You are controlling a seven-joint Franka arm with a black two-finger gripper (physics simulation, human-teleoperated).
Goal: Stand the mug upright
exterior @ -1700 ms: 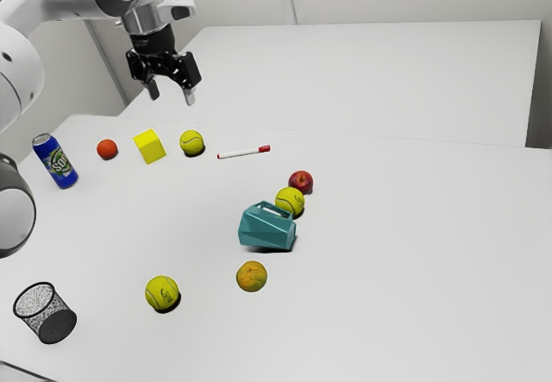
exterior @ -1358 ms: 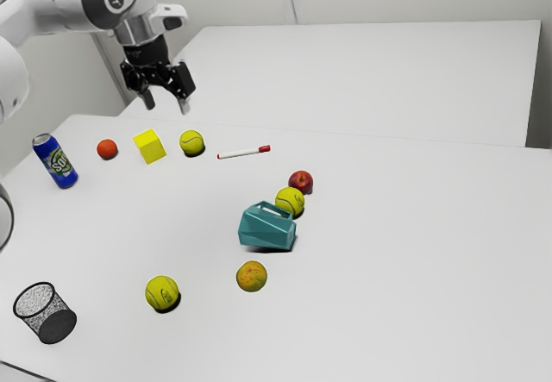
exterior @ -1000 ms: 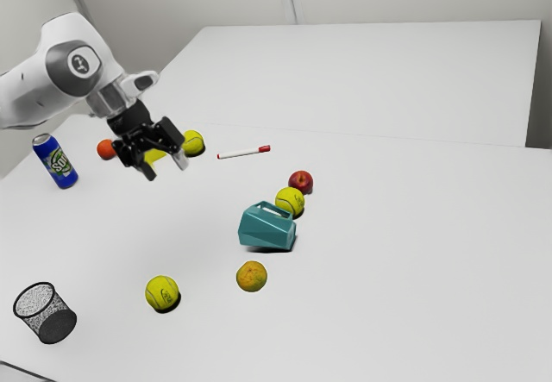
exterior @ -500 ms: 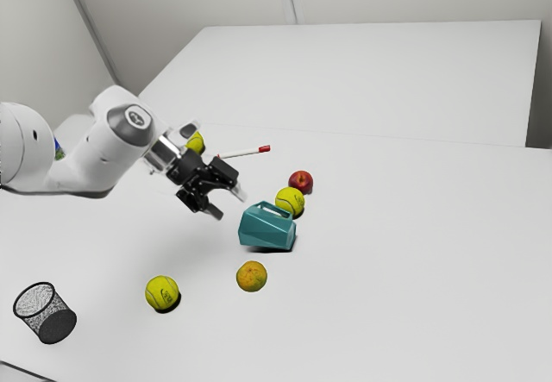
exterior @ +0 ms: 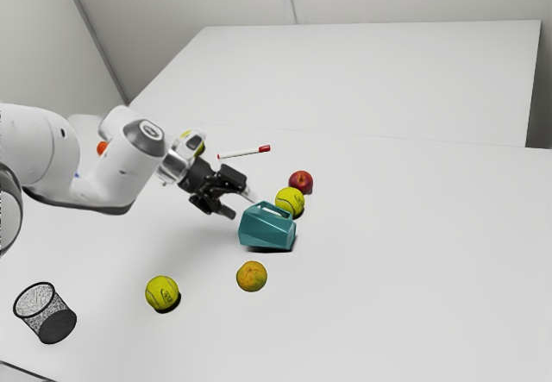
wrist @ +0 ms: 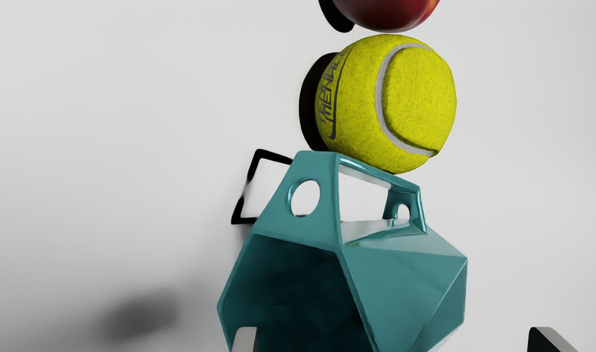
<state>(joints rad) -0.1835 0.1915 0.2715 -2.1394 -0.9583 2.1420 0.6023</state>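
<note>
Though near the end effector (exterior: pixel 242 206), mug (exterior: pixel 267 228) on its side

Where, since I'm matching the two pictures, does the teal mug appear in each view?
Exterior view: the mug lies near the middle, on its side, between a tennis ball and the orange.
Wrist view: just ahead of the open hand, handle toward that ball.
Shared landmark: that tennis ball, with the apple beyond it.

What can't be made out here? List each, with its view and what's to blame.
- Apple, wrist view: cut off by the edge.
- Mug, wrist view: partly cut off by the edge; inside lost in shadow.
- Farthest tennis ball, exterior view: arm covers most.
- Orange ball, exterior view: arm covers part.
- Blue sliver, exterior view: arm hides the rest.
</note>
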